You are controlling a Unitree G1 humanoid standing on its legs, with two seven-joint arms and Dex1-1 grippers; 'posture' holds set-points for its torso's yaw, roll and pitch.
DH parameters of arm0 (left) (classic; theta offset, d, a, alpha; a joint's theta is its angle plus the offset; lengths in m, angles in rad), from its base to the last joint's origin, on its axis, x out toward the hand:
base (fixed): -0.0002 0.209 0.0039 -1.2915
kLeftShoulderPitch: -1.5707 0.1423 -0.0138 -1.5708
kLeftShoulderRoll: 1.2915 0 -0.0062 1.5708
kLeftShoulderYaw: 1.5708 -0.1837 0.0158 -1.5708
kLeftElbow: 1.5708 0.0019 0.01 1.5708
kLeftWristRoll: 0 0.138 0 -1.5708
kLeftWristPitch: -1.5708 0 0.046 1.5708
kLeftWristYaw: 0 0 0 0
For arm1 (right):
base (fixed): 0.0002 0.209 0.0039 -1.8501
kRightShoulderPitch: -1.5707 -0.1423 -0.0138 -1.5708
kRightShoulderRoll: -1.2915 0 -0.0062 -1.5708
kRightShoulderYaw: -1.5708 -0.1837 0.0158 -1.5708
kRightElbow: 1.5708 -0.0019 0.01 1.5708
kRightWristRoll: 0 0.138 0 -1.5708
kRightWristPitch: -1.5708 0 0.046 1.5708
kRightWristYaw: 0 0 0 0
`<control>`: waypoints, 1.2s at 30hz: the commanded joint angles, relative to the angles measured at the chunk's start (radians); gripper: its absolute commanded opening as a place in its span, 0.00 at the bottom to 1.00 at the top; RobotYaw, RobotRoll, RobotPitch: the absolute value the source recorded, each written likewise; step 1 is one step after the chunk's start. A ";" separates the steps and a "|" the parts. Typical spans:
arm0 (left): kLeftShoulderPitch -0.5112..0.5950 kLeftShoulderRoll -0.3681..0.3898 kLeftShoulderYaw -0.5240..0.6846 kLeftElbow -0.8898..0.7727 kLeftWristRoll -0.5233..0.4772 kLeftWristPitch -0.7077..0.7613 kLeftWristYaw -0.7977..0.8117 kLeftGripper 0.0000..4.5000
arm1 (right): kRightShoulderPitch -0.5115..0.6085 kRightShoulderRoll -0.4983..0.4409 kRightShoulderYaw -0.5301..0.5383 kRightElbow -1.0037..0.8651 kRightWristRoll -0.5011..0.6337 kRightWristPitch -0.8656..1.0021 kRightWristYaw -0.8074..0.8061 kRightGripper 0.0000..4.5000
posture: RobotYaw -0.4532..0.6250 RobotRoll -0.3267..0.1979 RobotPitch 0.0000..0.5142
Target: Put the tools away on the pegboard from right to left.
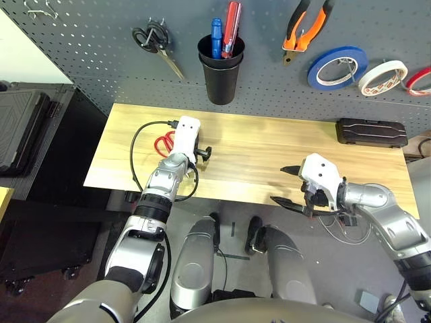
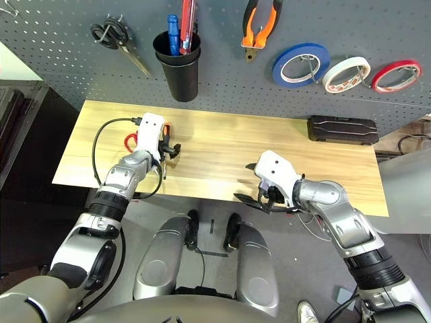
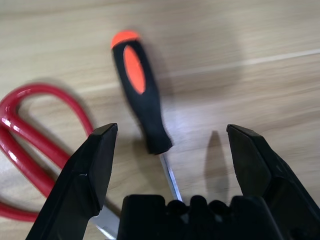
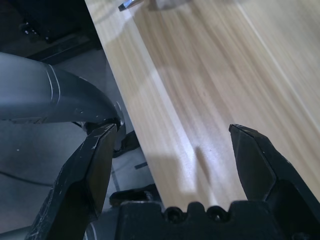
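**Over the counter's left end, the left claw gapes above the screwdriver**

Beyond the left claw (image 3: pixel 167 145), on the dark grey pegboard (image 1: pixel 81 47), black-handled scissors (image 1: pixel 156 42) hang from a hook, well apart from the claw. Just left of the claw, red-handled scissors (image 3: pixel 35 145) lie flat on the wooden counter (image 1: pixel 262 151), their loops partly under the claw's left finger in the left wrist view. The left claw stands wide apart over the counter with nothing between its fingers; an orange-and-black-handled screwdriver (image 3: pixel 140 95) lies on the wood just ahead of it, handle pointing away, the metal shaft running back under the claw's base.

Farther along the pegboard, a black cup holder (image 1: pixel 221 67) carries a blue-handled and a red-handled tool. Orange-and-black-handled pliers (image 1: pixel 306 27) hang to its right, above the right claw. The right claw (image 1: pixel 286 185) hovers at the counter's near edge, fingers spread wide and empty, one over the wood and one past the edge. Right of the pliers hang a blue tape roll (image 1: pixel 337 67), a white tape roll (image 1: pixel 382 77) and a red tape roll (image 1: pixel 419 81). A black case (image 1: pixel 372 132) lies on the counter beyond the right claw, near the far right corner.
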 commanded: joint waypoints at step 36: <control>0.141 -0.109 0.127 -0.447 -0.109 0.187 0.042 0.13 | -0.004 0.079 -0.078 0.033 0.106 -0.141 0.000 1.00 | 0.64 0.62 0.64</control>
